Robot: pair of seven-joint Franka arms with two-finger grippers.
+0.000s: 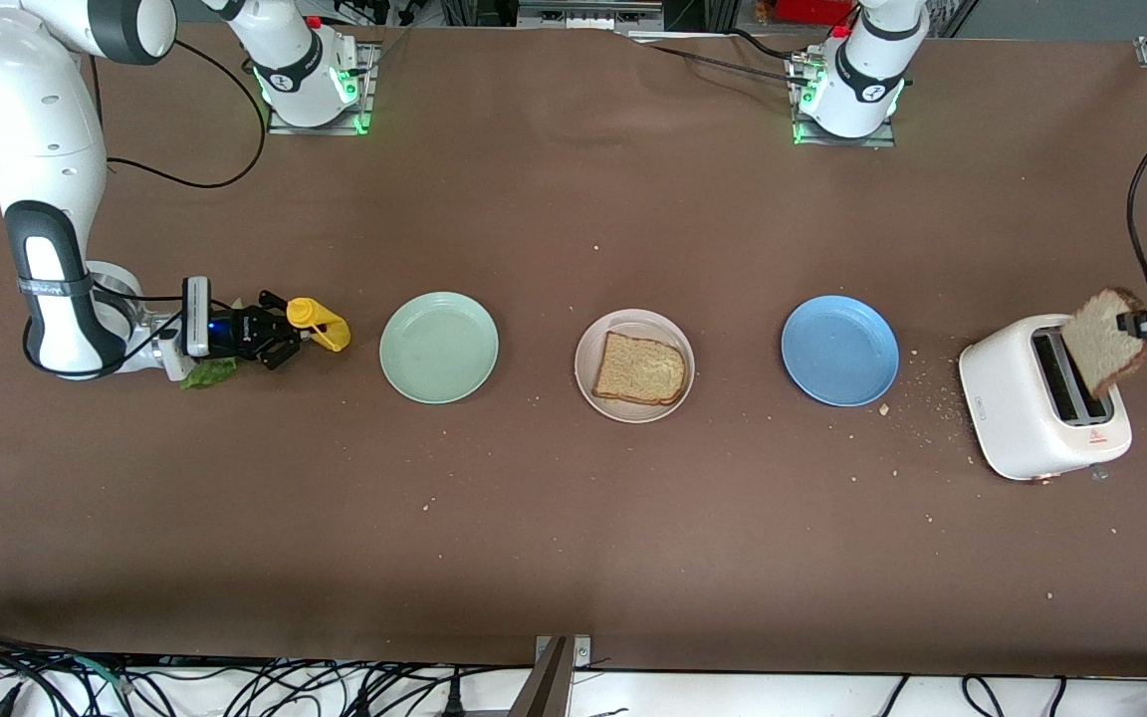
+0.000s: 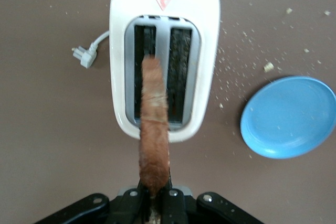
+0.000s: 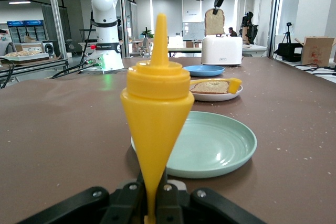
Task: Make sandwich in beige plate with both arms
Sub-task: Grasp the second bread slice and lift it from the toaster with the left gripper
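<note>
One toast slice (image 1: 641, 368) lies on the beige plate (image 1: 588, 383) mid-frame; left tool (image 1: 1126, 322) clamps a second slice (image 1: 1103, 342) above the toaster (image 1: 1022, 418), right tool (image 1: 287, 339) clamps a mustard bottle (image 1: 319, 323), lettuce (image 1: 207, 373) unplaced.

toaster (image 2: 164, 35): red warning triangle, red marking unreadable | other text: none

There is bare tabletop (image 1: 573, 518) between the green plate (image 1: 439, 348), the beige plate (image 1: 634, 365) and the blue plate (image 1: 839, 350), so a claw could pass there. The toaster (image 1: 1041, 408) is below the left arm's end. A yellow bottle (image 1: 318, 324) is held near the green plate.
</note>
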